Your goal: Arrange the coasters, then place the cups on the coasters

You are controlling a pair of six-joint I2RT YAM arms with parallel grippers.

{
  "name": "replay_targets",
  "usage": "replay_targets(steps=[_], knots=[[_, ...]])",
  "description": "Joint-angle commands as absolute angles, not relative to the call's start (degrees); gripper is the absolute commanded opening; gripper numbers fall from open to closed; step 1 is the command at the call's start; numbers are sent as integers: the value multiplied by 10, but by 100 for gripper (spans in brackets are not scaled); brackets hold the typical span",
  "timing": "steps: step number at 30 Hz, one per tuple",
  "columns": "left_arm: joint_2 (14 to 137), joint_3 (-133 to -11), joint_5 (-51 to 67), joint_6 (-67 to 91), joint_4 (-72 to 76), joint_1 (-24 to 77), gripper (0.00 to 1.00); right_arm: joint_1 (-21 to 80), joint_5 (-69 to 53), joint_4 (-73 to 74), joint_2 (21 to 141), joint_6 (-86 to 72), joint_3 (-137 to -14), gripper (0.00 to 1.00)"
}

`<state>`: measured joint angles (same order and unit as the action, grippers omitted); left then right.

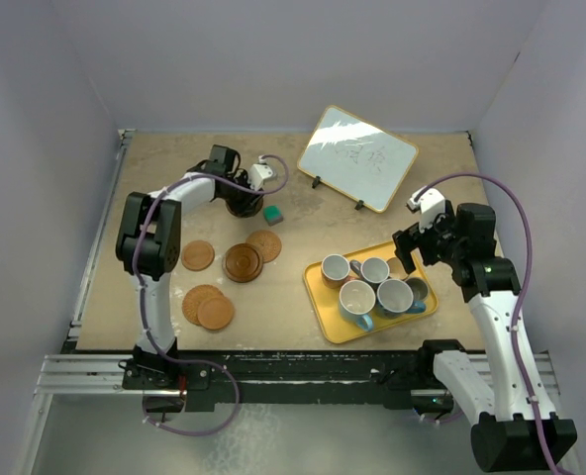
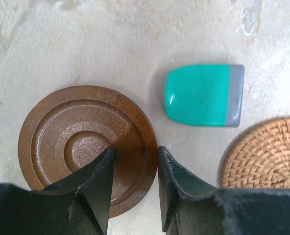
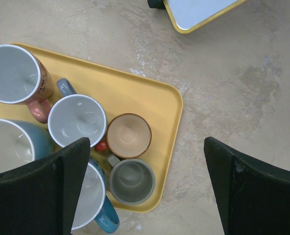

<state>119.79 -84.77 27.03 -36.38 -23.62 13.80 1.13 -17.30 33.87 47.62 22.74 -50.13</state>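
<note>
My left gripper (image 2: 134, 156) reaches to the back of the table. Its jaws pinch the right rim of a dark brown ringed coaster (image 2: 71, 137): one finger on its top, the other against its outer edge. A woven light coaster (image 2: 267, 154) lies to the right. From above, more coasters lie nearer the front: a dark one (image 1: 243, 262), a woven one (image 1: 264, 245), a light one (image 1: 197, 255), and two overlapping (image 1: 210, 307). Several cups (image 3: 129, 135) stand on the yellow tray (image 3: 155, 98). My right gripper (image 3: 146, 147) hangs open above the tray's right end, holding nothing.
A teal block (image 2: 204, 95) lies just right of the held coaster, between it and the woven one. A small whiteboard (image 1: 357, 156) on a stand leans at the back centre. Grey walls close in the table on three sides.
</note>
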Motion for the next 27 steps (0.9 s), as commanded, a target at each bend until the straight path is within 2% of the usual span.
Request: replay_targets(steps=[1,6,12,18,27], knots=[[1221,-874,293,-334,-262,160,32,14,-176,327,472,236,-504,100],[1201,-890,296,-314,-263,162,34,14,-179,330,471,237,-506,100],[1093,-839,296,-313,-249,162,55,13,-182,331,465,237,-506,100],[987,-726,288,-365,-250,161,71,14,-184,332,461,237,-505,100],[916,-575,262,-465,-265,165,74,13,-181,332,463,239,-507,100]])
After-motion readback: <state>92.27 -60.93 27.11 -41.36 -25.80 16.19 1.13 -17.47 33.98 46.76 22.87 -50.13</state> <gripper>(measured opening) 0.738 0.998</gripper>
